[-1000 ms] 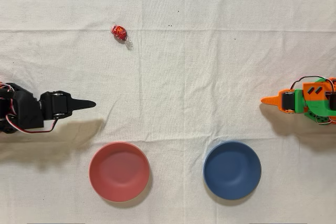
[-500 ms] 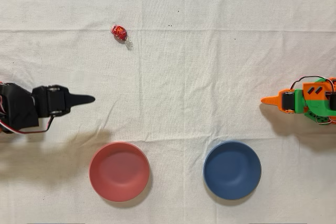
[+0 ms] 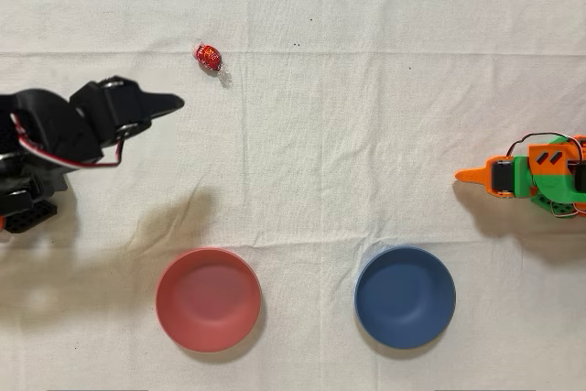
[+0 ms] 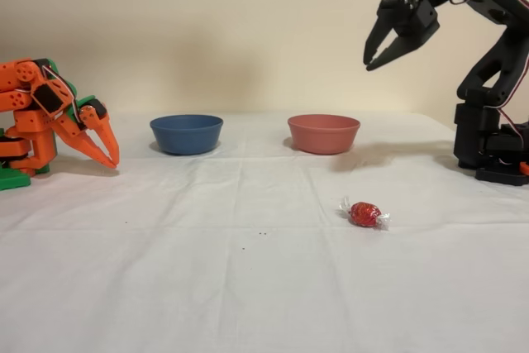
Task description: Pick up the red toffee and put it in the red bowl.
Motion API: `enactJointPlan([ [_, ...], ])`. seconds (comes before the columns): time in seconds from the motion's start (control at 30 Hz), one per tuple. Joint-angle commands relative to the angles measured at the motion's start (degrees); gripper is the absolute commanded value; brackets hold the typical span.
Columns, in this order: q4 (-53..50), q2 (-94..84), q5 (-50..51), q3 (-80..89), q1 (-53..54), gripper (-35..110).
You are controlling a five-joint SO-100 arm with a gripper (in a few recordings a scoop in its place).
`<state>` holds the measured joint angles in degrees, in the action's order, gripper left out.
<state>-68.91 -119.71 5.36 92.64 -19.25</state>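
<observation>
The red toffee (image 3: 208, 57) lies on the white cloth, its clear wrapper ends twisted; in the fixed view the toffee (image 4: 364, 213) sits in front of the bowls. My black gripper (image 3: 174, 102) points toward it from the left and stops short of it. Seen from the side, the gripper (image 4: 369, 64) hangs high above the table, tilted downward, its tips together and nothing held. The salmon-red bowl (image 3: 208, 299) stands empty near the lower edge of the overhead view, and in the fixed view the red bowl (image 4: 323, 133) is at the back.
A blue bowl (image 3: 405, 297) of the same size stands to the right of the red one; in the fixed view the blue bowl (image 4: 186, 133) is on its left. The idle orange arm (image 3: 526, 176) rests at the opposite side of the table.
My arm has risen and swung toward the toffee; in the overhead view the gripper tip moved up and slightly right. The toffee and both bowls stay put.
</observation>
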Motion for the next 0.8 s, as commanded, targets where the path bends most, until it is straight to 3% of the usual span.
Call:
enactJointPlan([
  [0.0,-4.31,5.62,-3.60,-9.93,-3.60,0],
  [0.5,-6.50,17.84,-16.52,-12.83,-17.05,0],
  [0.77,1.67,20.74,-17.75,-7.12,-17.75,1],
])
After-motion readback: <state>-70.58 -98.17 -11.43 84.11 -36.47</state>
